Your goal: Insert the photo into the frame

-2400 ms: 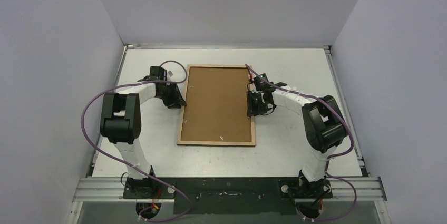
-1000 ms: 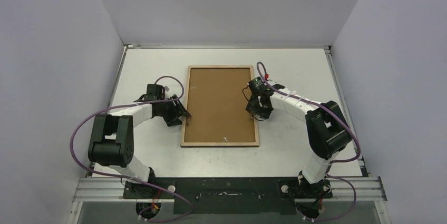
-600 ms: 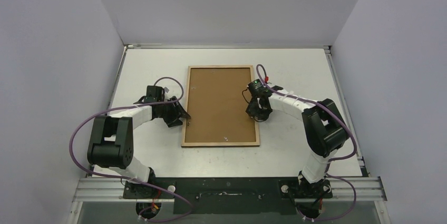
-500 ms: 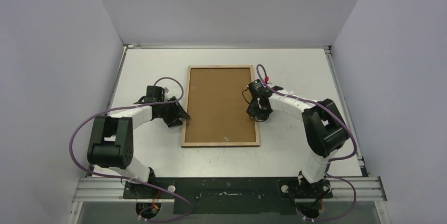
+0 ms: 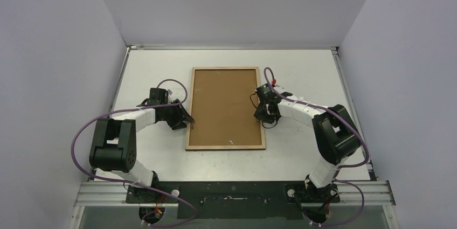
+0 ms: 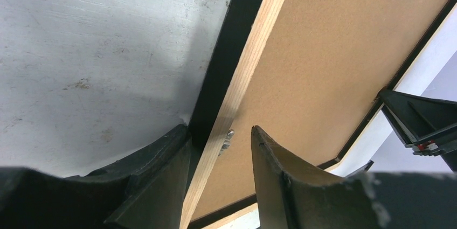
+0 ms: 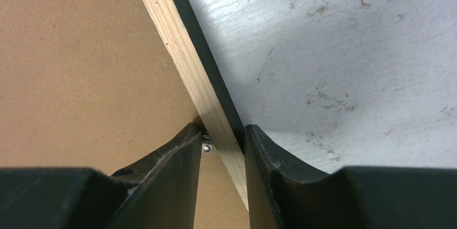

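Observation:
The frame lies face down mid-table, its light wood back rim around the brown backing board. The photo is not in view. My left gripper straddles the frame's left rim: it is open, the outer finger against the black edge, the inner finger off the wood beside a small metal clip. My right gripper is shut on the right rim, one finger over the board by a clip, the other on the black outer edge.
The scratched white tabletop is walled in grey at the back and both sides. Purple cables loop off both arms. A metal rail with the arm bases runs along the near edge.
Since 2.4 s ago the frame slid slightly toward the near edge and the left gripper moved along its left rim. In the last second the right gripper barely moved; the left stayed still.

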Controlling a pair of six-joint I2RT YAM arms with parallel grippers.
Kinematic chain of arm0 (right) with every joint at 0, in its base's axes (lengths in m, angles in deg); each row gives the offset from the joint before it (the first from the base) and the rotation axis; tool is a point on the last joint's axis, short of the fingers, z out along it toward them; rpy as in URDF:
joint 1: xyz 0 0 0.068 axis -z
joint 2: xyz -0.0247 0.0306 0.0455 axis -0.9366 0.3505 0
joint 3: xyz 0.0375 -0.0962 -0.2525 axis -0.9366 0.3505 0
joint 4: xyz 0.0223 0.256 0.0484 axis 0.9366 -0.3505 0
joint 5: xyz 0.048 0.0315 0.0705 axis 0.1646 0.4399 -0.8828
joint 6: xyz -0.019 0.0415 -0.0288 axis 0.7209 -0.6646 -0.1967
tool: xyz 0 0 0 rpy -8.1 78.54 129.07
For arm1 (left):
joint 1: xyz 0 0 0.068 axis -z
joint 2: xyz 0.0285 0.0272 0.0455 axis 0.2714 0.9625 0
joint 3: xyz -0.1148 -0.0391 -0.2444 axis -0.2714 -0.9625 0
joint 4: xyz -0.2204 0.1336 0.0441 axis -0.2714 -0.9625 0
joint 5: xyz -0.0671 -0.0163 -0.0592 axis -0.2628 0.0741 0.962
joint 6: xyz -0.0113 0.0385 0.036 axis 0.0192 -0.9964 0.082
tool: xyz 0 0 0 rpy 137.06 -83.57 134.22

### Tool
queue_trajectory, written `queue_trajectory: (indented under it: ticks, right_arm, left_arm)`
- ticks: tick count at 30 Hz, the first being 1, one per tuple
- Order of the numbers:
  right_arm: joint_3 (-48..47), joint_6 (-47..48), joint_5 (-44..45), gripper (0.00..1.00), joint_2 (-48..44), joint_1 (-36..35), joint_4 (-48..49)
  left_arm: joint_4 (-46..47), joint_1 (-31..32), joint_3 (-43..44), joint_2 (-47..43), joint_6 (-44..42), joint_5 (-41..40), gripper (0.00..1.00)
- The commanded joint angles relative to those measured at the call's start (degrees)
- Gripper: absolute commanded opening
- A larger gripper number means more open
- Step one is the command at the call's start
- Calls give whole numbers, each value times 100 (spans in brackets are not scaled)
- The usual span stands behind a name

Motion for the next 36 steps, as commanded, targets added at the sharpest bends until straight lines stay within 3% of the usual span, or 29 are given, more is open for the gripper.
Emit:
queue_trajectory:
  ticks: [1, 12, 21, 31, 36]
  right_arm:
    - [183, 160, -531, 22, -46, -61, 409]
    - [406, 473, -984, 12, 15, -35, 758]
    - [721, 78, -1368, 12, -178, 23, 1837]
    - [670, -151, -1228, 8, -435, 71, 1671]
    - [825, -80, -1284, 0, -535, 71, 1893]
  left_arm:
    - [151, 147, -85, 175, 133, 275, 43]
    - [215, 213, -32, 280, 147, 297, 42]
    - [306, 217, -75, 325, 188, 388, 42]
    - [317, 277, 13, 370, 240, 463, 42]
    - [293, 293, 83, 407, 240, 482, 42]
